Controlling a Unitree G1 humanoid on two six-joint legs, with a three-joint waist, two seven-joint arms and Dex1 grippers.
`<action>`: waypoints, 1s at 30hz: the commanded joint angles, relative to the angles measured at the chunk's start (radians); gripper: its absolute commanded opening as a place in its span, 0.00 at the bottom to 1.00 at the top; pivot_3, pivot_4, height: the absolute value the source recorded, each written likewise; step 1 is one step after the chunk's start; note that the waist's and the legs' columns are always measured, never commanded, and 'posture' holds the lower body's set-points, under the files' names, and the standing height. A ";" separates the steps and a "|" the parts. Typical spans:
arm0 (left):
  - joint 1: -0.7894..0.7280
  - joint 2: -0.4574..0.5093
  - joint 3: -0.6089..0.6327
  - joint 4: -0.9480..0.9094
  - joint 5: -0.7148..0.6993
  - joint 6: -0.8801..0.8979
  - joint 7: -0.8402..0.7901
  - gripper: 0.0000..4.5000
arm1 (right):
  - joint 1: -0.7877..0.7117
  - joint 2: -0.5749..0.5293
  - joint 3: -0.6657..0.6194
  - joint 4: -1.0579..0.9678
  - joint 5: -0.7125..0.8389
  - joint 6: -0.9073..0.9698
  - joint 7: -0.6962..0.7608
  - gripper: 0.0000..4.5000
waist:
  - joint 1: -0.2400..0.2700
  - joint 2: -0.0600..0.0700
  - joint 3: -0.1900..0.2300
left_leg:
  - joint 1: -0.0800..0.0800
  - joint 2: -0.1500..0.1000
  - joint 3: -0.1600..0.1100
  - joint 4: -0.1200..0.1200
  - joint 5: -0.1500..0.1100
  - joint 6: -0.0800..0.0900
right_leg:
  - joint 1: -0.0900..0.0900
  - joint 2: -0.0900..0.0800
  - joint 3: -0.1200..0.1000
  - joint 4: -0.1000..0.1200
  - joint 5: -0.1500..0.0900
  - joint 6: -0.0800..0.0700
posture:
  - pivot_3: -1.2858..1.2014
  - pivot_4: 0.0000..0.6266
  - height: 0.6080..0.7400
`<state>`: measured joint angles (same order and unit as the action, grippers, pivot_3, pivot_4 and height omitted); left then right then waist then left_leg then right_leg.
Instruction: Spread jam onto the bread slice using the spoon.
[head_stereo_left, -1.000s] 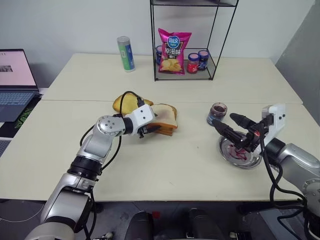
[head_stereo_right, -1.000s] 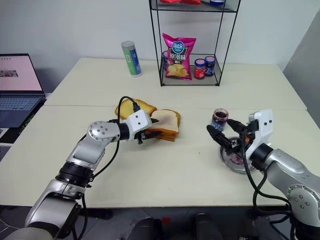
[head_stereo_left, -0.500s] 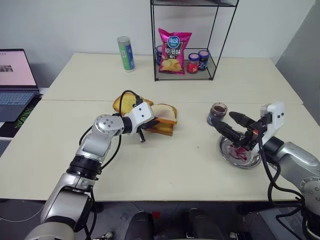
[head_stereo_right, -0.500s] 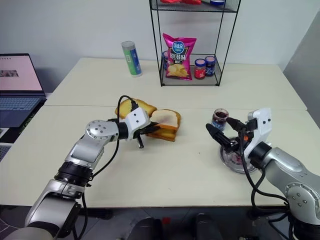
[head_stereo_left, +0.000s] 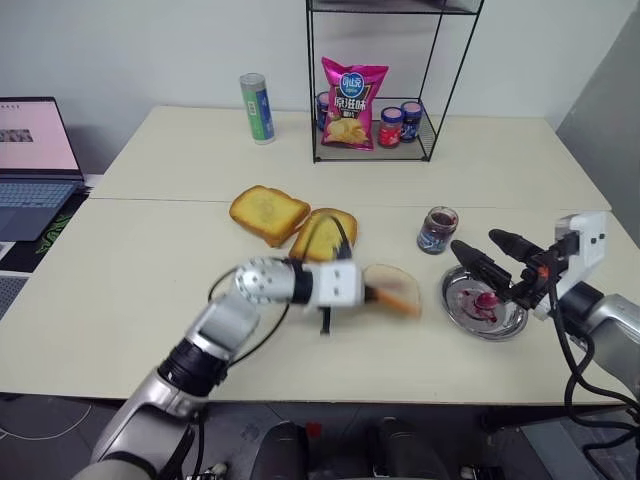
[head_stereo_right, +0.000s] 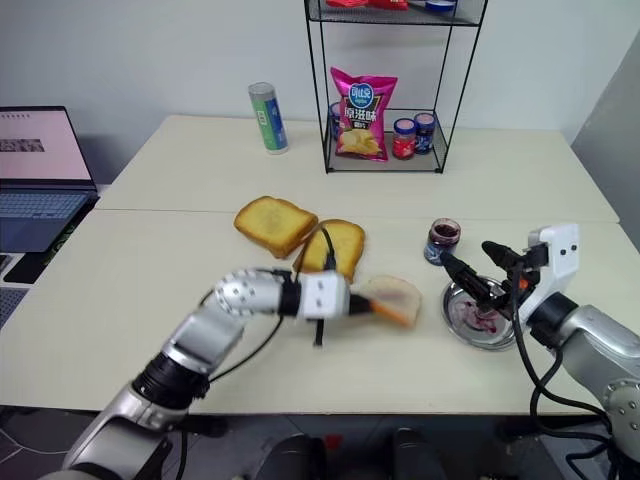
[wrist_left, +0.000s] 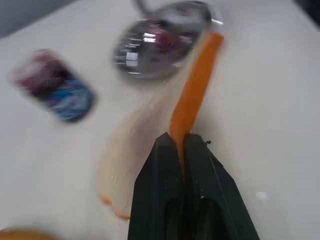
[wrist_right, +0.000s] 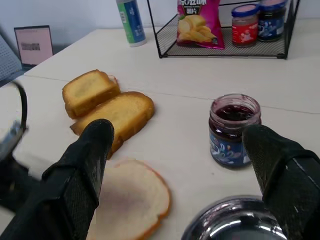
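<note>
My left gripper (head_stereo_left: 368, 293) is shut on the left edge of the bread slice (head_stereo_left: 395, 291), a pale slice with a tan crust. It holds the slice low over the table, just left of the metal dish (head_stereo_left: 505, 322). In the left wrist view the black fingers (wrist_left: 160, 150) pinch the crust. A faint pink stain marks the bread slice (wrist_right: 131, 199) in its middle. Jam fills the open jar (head_stereo_left: 437, 229) and lies as red smears (head_stereo_left: 483, 298) in the dish. My right gripper (head_stereo_left: 490, 250) stands open above the dish, holding nothing. The spoon lies in the dish, partly hidden.
Two golden toasted slices (head_stereo_left: 268, 212) (head_stereo_left: 325, 230) lie behind the left arm. A wire rack (head_stereo_left: 372, 150) with a crisp bag and jars stands at the back, a green can (head_stereo_left: 256, 107) beside it. A laptop (head_stereo_left: 30, 150) sits far left.
My left gripper shut on the bread slice atop the toasted slices and carried it right, toward the dish. The toasted slices now lie uncovered. The right gripper drifted slightly right, still open.
</note>
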<state>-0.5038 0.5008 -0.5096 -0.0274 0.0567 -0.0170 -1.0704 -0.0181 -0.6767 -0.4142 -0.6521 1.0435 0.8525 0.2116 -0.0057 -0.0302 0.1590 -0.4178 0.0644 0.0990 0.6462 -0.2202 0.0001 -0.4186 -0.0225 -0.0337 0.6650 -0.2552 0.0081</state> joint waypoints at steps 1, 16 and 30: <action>-0.028 0.036 -0.017 0.045 0.056 -0.122 -0.028 0.00 | 0.011 -0.006 -0.033 -0.063 0.041 -0.003 -0.025 1.00 | 0.000 0.000 0.000 | 0.000 0.000 0.000 0.000 0.000 0.000 | 0.000 0.000 0.000 0.000 0.000 -0.001 | 0.52 0.24 1.00; -0.091 0.024 -0.001 0.304 0.150 -0.326 0.037 0.17 | 0.296 0.049 -0.271 -0.075 0.159 -0.043 -0.087 1.00 | 0.009 0.002 -0.001 | 0.001 -0.001 -0.002 0.000 0.001 0.001 | 0.005 -0.001 -0.002 -0.004 0.001 0.000 | 0.52 0.24 1.00; -0.077 0.110 0.087 0.304 0.075 -0.297 -0.015 0.74 | 0.331 0.160 -0.314 0.195 0.150 -0.125 -0.061 1.00 | 0.002 0.005 -0.004 | 0.009 0.000 -0.002 -0.002 0.001 0.001 | 0.012 -0.004 -0.002 -0.006 0.001 -0.002 | 0.52 0.24 1.00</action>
<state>-0.5968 0.5842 -0.4547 0.3141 0.1577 -0.3578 -1.0467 0.3548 -0.5255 -0.7021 -0.4872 1.1631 0.7596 0.1512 -0.0033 -0.0248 0.1548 -0.4088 0.0646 0.0962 0.6440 -0.2193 0.0014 -0.4069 -0.0267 -0.0357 0.6592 -0.2543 0.0056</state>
